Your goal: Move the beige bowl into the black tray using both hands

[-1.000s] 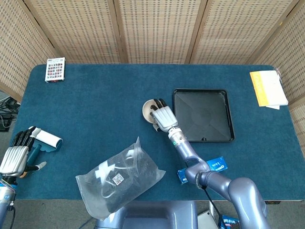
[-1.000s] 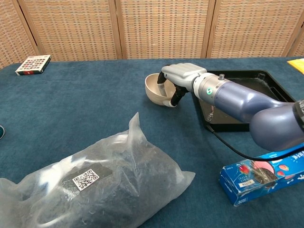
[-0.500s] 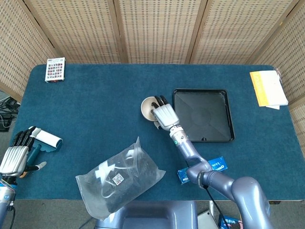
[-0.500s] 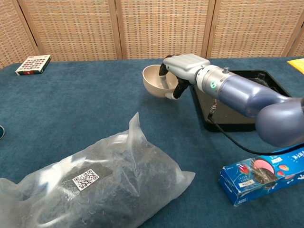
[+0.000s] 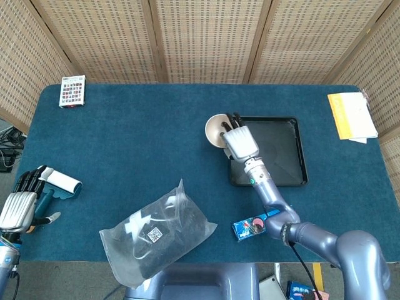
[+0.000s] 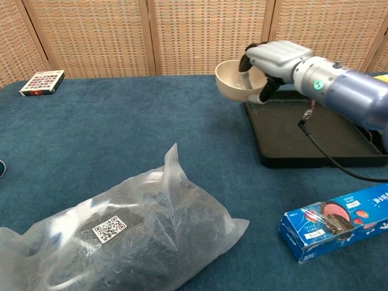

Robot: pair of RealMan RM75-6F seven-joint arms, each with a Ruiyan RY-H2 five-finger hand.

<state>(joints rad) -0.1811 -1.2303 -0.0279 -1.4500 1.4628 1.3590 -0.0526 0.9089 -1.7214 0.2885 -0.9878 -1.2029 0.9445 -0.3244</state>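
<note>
The beige bowl [image 5: 216, 129] [image 6: 233, 79] hangs in the air at the black tray's left edge, tilted, with my right hand [image 5: 240, 142] [image 6: 274, 58] gripping its rim, fingers inside it. The black tray [image 5: 275, 150] [image 6: 315, 134] lies on the blue table just right of the bowl. My left hand [image 5: 21, 203] rests at the table's far left edge, open beside a white and teal object [image 5: 60, 183]; the chest view does not show this hand.
A clear plastic bag with dark contents [image 5: 156, 234] [image 6: 121, 236] lies near the front. A blue packet [image 5: 256, 225] [image 6: 339, 221] sits front right. A patterned card box [image 5: 72, 91] [image 6: 42, 82] is at the back left, yellow papers [image 5: 351, 115] at the back right.
My right hand has lifted the bowl off the table and carried it to the right, up to the tray's left edge. The left hand has stayed still.
</note>
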